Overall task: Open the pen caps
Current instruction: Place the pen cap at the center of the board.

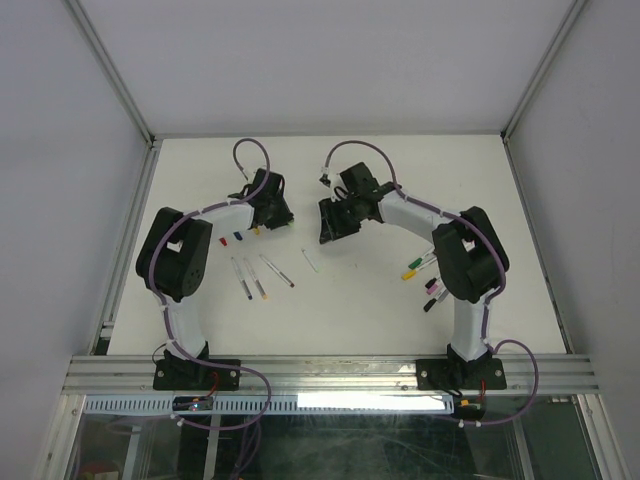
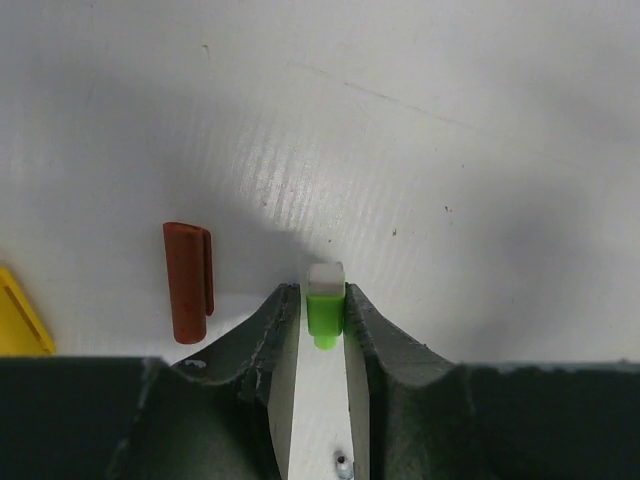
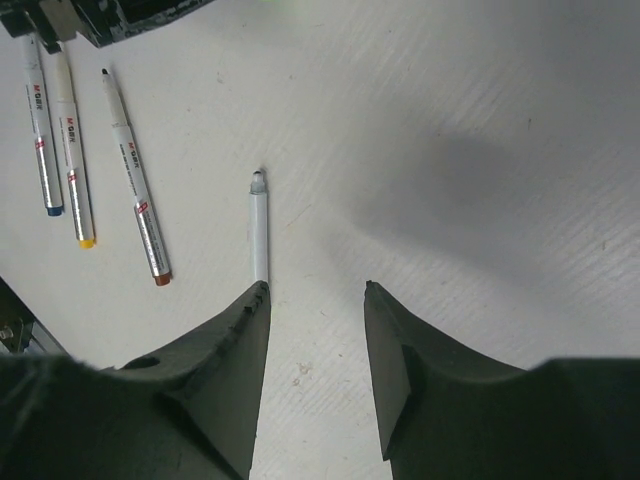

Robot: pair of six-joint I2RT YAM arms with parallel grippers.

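Observation:
A green pen cap [image 2: 324, 312] with a white end sits between the tips of my left gripper [image 2: 323, 290], low over the table; the jaws stand barely wider than it, with a slim gap on its left side. A red-brown cap [image 2: 188, 282] and a yellow cap [image 2: 20, 315] lie to the left. From above, my left gripper [image 1: 272, 215] hovers by small red [image 1: 224, 241] and blue [image 1: 238, 237] caps. My right gripper [image 3: 315, 288] is open and holds nothing. A bare white pen barrel [image 3: 259, 235] lies just beyond its left fingertip.
Three uncapped pens [image 3: 135, 180] lie side by side left of the white barrel, and show between the arms from above [image 1: 256, 276]. Several capped pens [image 1: 420, 268] lie beside the right arm. Metal frame rails [image 1: 320, 372] border the white table.

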